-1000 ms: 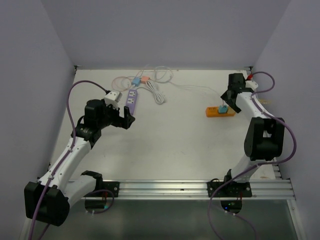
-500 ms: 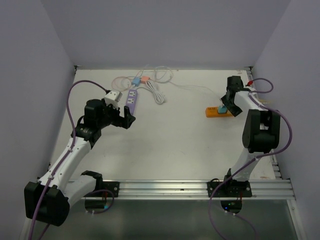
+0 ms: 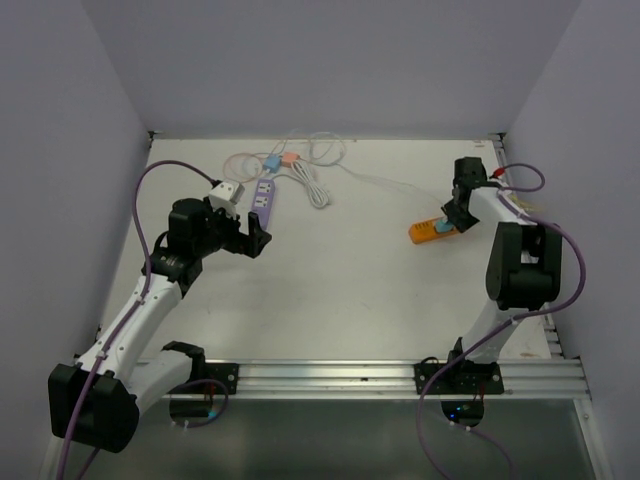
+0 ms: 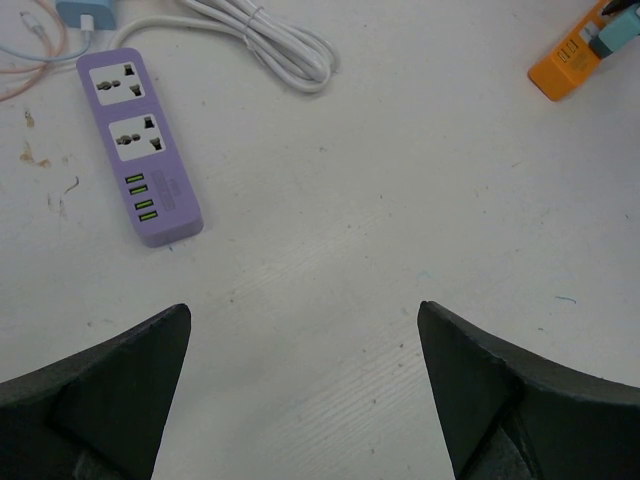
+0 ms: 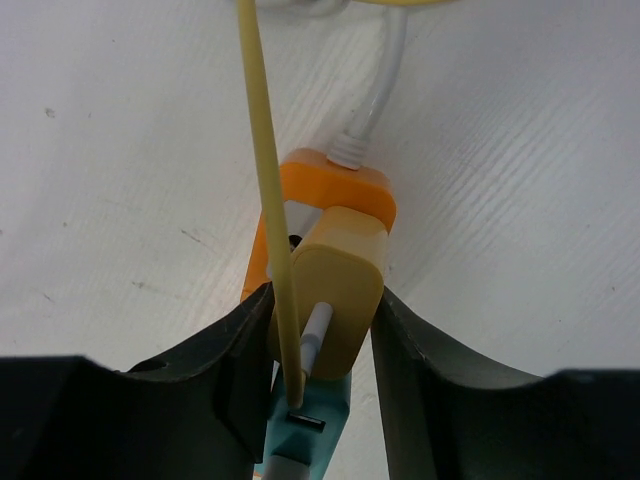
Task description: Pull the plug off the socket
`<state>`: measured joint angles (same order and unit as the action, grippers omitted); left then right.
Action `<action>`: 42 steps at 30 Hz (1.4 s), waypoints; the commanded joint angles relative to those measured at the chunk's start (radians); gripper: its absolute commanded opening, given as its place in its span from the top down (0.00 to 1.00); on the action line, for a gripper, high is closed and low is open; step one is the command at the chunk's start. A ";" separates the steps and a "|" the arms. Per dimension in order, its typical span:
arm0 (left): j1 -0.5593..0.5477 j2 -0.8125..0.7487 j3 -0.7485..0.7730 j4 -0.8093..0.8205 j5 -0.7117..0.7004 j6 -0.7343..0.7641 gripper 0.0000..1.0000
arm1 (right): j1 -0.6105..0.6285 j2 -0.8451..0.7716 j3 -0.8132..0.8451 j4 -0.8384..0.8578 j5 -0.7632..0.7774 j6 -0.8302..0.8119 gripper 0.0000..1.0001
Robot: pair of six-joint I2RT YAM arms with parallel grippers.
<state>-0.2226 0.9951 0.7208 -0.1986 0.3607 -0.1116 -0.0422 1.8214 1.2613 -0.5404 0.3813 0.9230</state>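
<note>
The orange socket strip (image 3: 428,232) lies at the right of the table, slanted. A pale yellow plug (image 5: 340,280) sits in the orange socket (image 5: 345,183), and a teal plug (image 5: 305,430) sits just nearer the camera. My right gripper (image 5: 322,320) is shut on the yellow plug, one finger pressed against each side. A thin yellow cable (image 5: 262,150) runs across the left finger's edge. In the top view the right gripper (image 3: 452,215) stands over the strip's right end. My left gripper (image 4: 303,310) hangs open above bare table, holding nothing.
A purple power strip (image 4: 140,145) lies at the back left with a coiled white cable (image 4: 280,40) beside it. Blue and pink adapters (image 3: 280,159) with thin wires rest near the back wall. The side walls stand close to both arms.
The right gripper's fingers have closed onto the yellow plug. The orange strip has swung, its left end now lower in the top view. The left arm has not moved.
</note>
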 commanded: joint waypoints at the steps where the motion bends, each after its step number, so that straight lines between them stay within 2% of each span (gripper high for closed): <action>1: 0.008 -0.019 0.000 0.042 0.020 0.001 0.01 | 0.010 -0.054 -0.072 0.003 -0.076 0.000 0.61; 9: 0.008 -0.015 -0.001 0.044 0.027 0.003 0.01 | 0.131 -0.112 -0.175 -0.006 -0.099 -0.006 0.57; 23: 0.008 -0.016 -0.003 0.033 0.024 0.009 0.01 | 0.465 -0.215 -0.322 -0.024 -0.025 0.191 0.51; 28: 0.008 -0.021 -0.006 0.033 0.024 0.009 0.00 | 0.539 -0.241 -0.329 -0.039 -0.004 0.238 0.52; 38: 0.006 -0.018 -0.011 0.030 0.023 0.013 0.00 | 0.762 -0.182 -0.272 -0.107 0.059 0.376 0.52; 42: 0.005 -0.016 -0.012 0.039 0.037 0.015 0.01 | 0.771 -0.198 -0.244 -0.154 0.099 0.381 0.43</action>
<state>-0.2226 0.9943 0.7208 -0.1989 0.3698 -0.1108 0.7231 1.6161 0.9916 -0.5850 0.4339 1.2552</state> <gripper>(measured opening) 0.994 0.541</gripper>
